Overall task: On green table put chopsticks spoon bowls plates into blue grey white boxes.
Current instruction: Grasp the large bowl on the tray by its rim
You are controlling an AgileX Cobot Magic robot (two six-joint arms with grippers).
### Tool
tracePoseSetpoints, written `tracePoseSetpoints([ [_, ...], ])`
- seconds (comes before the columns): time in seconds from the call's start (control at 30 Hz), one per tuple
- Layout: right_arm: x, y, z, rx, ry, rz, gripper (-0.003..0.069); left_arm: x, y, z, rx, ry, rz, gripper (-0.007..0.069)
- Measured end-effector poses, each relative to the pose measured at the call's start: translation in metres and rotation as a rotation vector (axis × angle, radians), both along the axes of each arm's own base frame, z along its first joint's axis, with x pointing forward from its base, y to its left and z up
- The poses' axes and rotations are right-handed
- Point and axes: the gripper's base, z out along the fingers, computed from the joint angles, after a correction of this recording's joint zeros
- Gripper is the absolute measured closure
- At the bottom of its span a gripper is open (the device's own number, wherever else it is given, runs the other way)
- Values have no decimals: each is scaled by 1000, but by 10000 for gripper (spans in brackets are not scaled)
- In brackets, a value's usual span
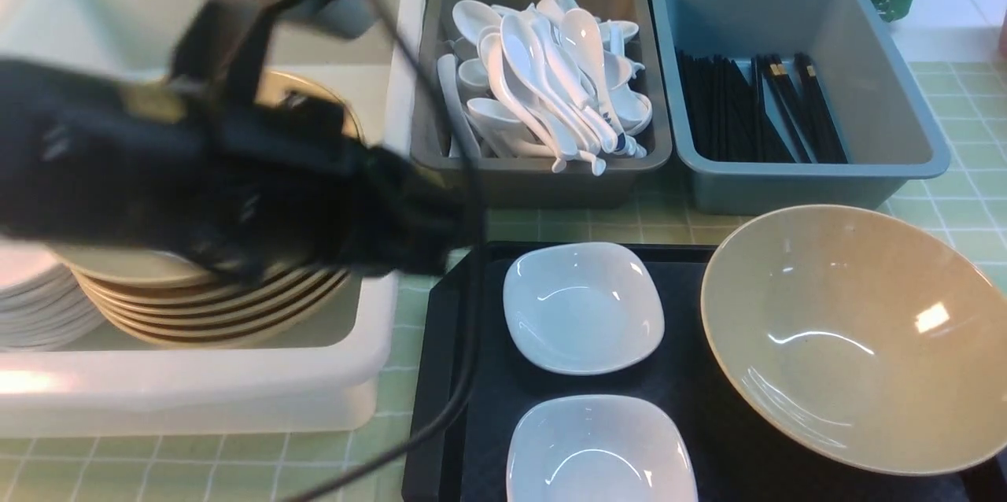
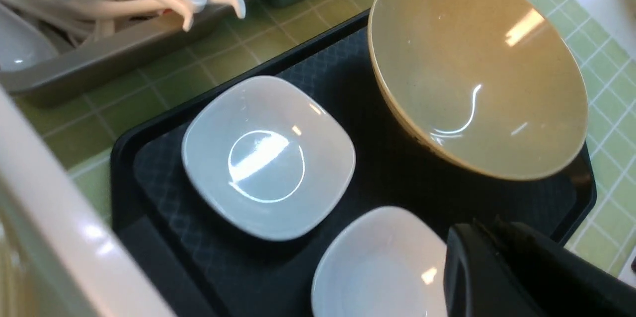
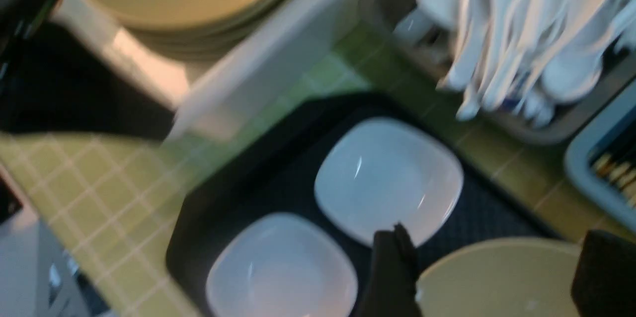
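On the black tray [image 1: 448, 376] sit two white plates [image 1: 582, 305] [image 1: 602, 451] and a tilted tan bowl [image 1: 857, 337]. The white box [image 1: 197, 400] holds a stack of tan bowls [image 1: 212, 305] and white plates [image 1: 31, 305]. The blue-marked spoon [image 1: 610, 124] lies among plain spoons in the grey box [image 1: 535, 179]. Chopsticks [image 1: 755, 108] lie in the blue box [image 1: 810, 187]. My left gripper [image 2: 489, 230] is shut and empty, high up by the white box's right rim. My right gripper [image 3: 497, 235] is open, high above the table.
My blurred left arm [image 1: 197, 164] and its cable [image 1: 464, 313] reach across the white box and the tray's left edge. The three boxes stand in a row along the back of the green table [image 1: 157, 470]. The grey box's spoons overhang its front rim.
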Motion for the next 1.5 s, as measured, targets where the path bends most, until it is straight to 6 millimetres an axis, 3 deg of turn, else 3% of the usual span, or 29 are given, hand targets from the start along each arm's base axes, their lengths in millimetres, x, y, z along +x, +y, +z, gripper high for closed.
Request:
tracePoseSetpoints([
  [0.1, -26, -8, -30, -33, 76, 3, 196, 10, -15, -11, 10, 42, -32, 581],
  [0.17, -59, -19, -65, -56, 111, -14, 221, 19, -41, -30, 47, 91, -95, 520],
  [0.27, -87, -29, -87, -43, 79, -43, 282, 29, -71, -51, 95, 131, -145, 419],
  [0.4, -116, -38, -104, -33, 50, -56, 448, 53, -103, -66, 100, 202, -120, 246],
  [0.5, -131, -45, -105, -39, 11, -86, 594, 79, -127, -80, 104, 253, -105, 123],
  [0.6, -138, -54, -103, -76, -21, -160, 629, 98, -145, -94, 125, 298, -128, 50],
  [0.67, -140, -58, -103, -88, -26, -199, 635, 109, -157, -105, 135, 327, -140, 43],
  [0.87, -147, -57, -100, -35, -11, -214, 636, 136, -184, -141, 166, 396, -168, 53],
  [0.93, -148, -57, -100, -27, -12, -213, 636, 142, -191, -149, 172, 422, -186, 93],
  [1.0, -149, -56, -99, -24, -12, -213, 636, 144, -196, -152, 174, 446, -211, 207],
  [1.03, -149, -56, -99, -23, -11, -215, 636, 145, -197, -151, 173, 445, -213, 220],
  [1.07, -149, -56, -99, -20, -13, -216, 636, 147, -199, -149, 168, 450, -226, 360],
  [1.1, -149, -56, -99, -19, -12, -216, 636, 147, -200, -148, 166, 448, -226, 377],
  [1.13, -148, -56, -99, -18, -14, -217, 636, 148, -200, -146, 168, 445, -227, 462],
  [1.2, -149, -55, -98, -4, -11, -215, 636, 149, -201, -139, 164, 445, -231, 576],
  [1.3, -150, -54, -97, 10, -13, -204, 634, 147, -200, -124, 170, 435, -259, 609],
  [1.43, -155, -49, -75, 5, -104, -40, 624, 142, -186, -74, 192, 375, -302, 607],
  [1.5, -154, -43, -57, 40, -136, 27, 620, 142, -167, -31, 136, 313, -267, 607],
])
